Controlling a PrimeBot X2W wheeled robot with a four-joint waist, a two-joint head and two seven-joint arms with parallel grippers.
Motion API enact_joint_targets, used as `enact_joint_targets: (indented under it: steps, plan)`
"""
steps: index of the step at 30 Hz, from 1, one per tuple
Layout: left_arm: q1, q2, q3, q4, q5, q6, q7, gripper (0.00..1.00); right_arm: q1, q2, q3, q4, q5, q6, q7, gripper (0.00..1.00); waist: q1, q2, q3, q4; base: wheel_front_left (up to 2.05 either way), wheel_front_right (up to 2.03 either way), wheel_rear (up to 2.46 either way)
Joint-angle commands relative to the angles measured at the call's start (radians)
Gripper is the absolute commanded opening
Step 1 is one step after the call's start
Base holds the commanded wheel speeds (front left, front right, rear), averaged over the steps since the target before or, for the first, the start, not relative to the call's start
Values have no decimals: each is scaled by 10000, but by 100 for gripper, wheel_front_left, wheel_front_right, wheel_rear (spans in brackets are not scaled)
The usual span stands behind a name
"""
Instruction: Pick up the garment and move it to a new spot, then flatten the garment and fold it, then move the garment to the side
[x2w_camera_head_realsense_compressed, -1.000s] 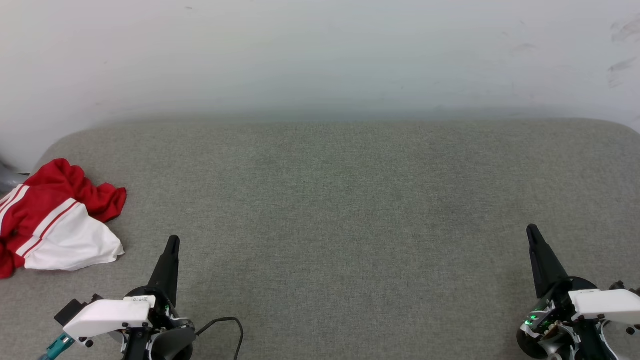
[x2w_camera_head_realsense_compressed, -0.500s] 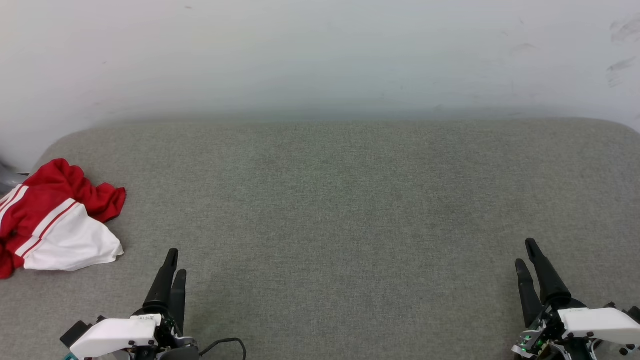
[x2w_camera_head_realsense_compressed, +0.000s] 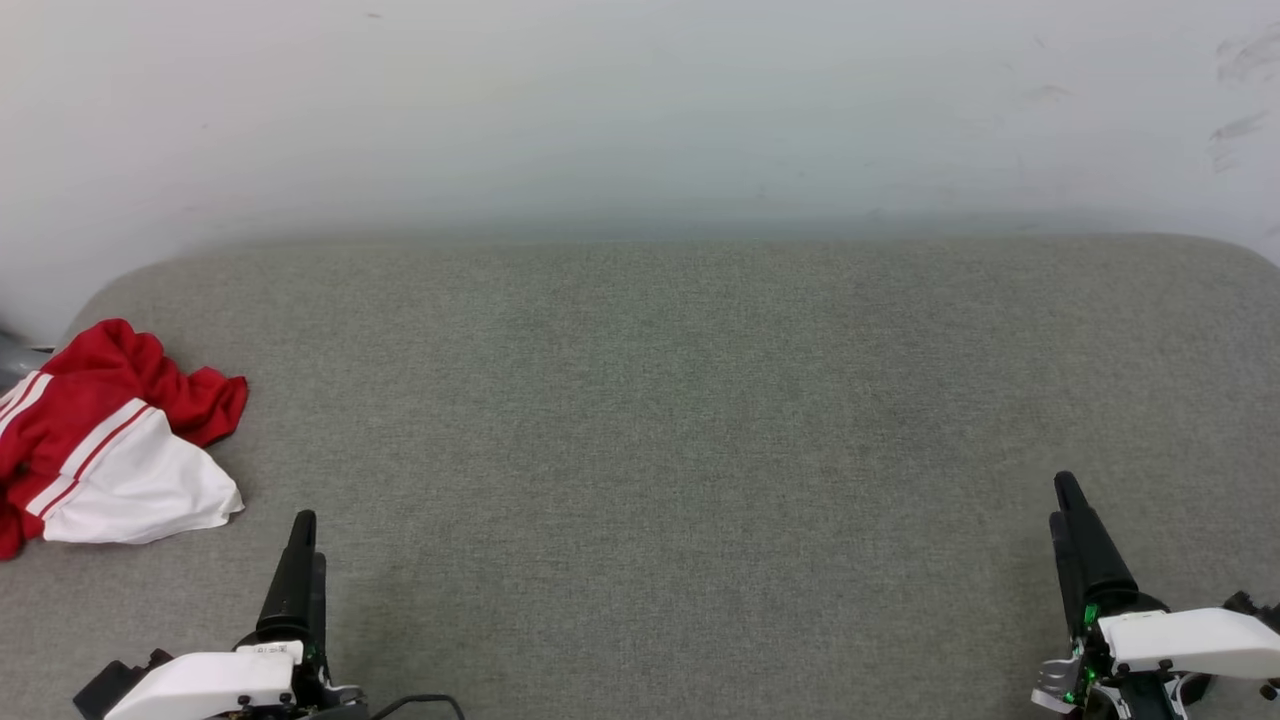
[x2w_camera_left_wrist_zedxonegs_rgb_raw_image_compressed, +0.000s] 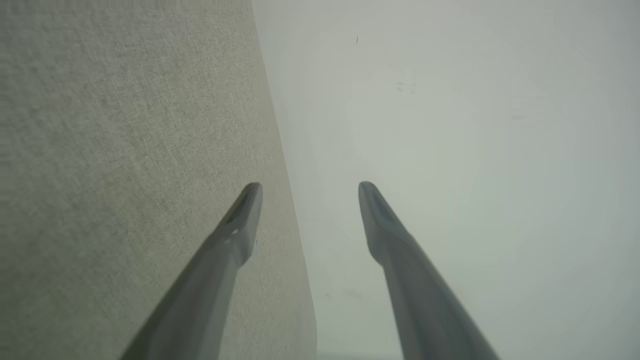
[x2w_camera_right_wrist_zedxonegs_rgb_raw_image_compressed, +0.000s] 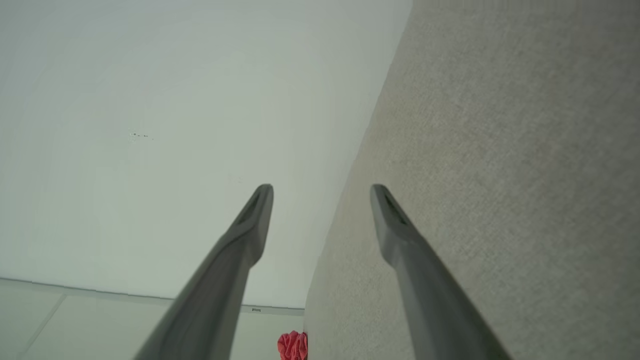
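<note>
Garment (x2w_camera_head_realsense_compressed: 110, 440) sits bunched at the table's (x2w_camera_head_realsense_compressed: 660, 400) left edge, nearer the far-left corner. It's a red heap with a white sleeve and striped trim on top; the print is hidden. It isn't flattened or folded, so the task looks to be at its start.

The left claw (x2w_camera_head_realsense_compressed: 308, 535) is near the front edge, close to the heap but not touching, with fingers apart and empty. The right claw (x2w_camera_head_realsense_compressed: 1064, 498) is by the front-right corner, well apart from the garment, also spread and empty.

Both are still moving just above the table, pointing nearly level, which leaves the table's middle bare, likely as the laying-out spot. The left claw is closer, so it's the probable picker.
</note>
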Motion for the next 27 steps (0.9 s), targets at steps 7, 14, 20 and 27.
enact_joint_targets:
  steps: [7, 14, 20, 27]
  plan:
    - [-76, 17, 708, -322, 1251, -1, -351, 100, -171, -2, -146, -707, -1822, 2, -358, 100, 0, 0, 13, -20, 0, 0, 0]
    - [-69, 19, 917, -1054, 2768, -1, -615, 100, -222, -3, 80, -1340, -3985, 1, -625, 100, 0, 0, 35, -32, 0, 0, 0]
    - [74, 20, 654, -1893, 4127, -1, -829, 100, -199, -2, 319, -1973, -5973, 1, -840, 100, 0, 0, 56, -27, 0, 0, 0]
    - [271, 20, 113, -2845, 6148, 361, -1026, 100, -82, -2, 542, -2233, -7561, 1, -1042, 100, 0, 0, 67, -52, 0, 0, 0]
